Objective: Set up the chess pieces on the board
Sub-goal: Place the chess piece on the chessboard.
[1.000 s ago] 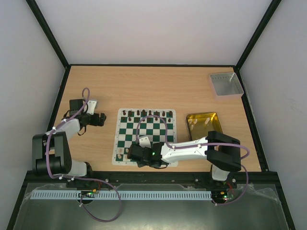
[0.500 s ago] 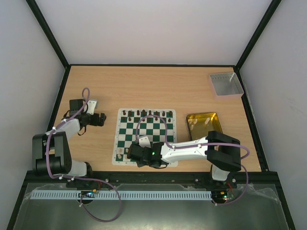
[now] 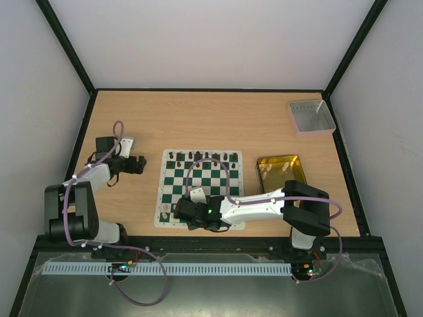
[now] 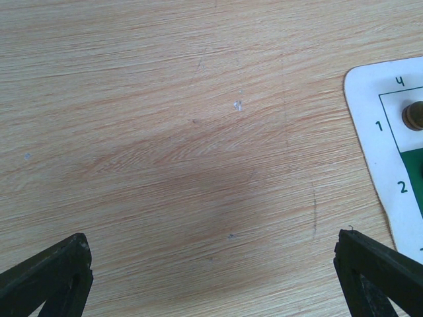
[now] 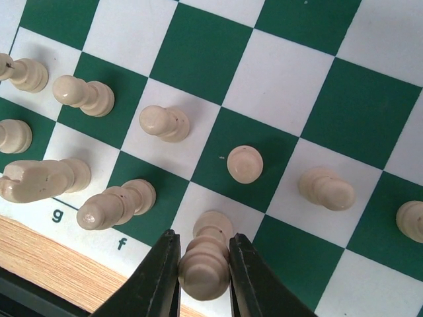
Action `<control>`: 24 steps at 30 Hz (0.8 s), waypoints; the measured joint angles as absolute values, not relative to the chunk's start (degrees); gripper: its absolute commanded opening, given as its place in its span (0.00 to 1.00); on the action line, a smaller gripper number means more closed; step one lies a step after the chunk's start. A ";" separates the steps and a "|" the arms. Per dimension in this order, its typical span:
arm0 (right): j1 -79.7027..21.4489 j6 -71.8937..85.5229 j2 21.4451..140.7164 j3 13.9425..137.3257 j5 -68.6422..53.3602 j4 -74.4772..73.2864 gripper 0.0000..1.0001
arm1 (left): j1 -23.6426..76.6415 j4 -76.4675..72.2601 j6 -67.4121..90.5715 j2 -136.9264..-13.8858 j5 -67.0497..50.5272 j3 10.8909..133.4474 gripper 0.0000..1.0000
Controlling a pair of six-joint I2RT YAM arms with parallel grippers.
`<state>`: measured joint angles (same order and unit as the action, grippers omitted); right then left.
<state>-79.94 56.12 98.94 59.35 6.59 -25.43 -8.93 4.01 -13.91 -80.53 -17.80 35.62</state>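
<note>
While the right pincer (image 5: 205,236) grips one cream piece (image 5: 204,271), nine others (image 5: 244,164) stand nearby.

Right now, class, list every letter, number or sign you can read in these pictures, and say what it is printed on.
"1": white border of the board, left wrist view.
"2": same border, next along from the 1.
"4": same border, at the corner; possibly an upside-down h.
"g": board border, right wrist view.
"f": same border, beside the g.
Top view: any print is too small to read.
</note>
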 measured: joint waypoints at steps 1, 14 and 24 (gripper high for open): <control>-79.94 56.12 98.98 59.37 6.59 -25.43 0.18 | -8.93 4.01 -13.91 -80.53 -17.80 35.62 1.00; -79.94 55.64 99.04 59.64 6.46 -26.41 0.29 | -8.93 4.01 -13.91 -80.53 -17.80 35.62 0.99; -79.94 55.59 99.04 60.62 6.22 -26.44 0.34 | -8.93 4.01 -13.91 -80.53 -17.80 35.62 1.00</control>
<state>-79.94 55.59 99.04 60.62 6.22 -26.44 -8.93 4.01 -13.91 -80.53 -17.80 35.62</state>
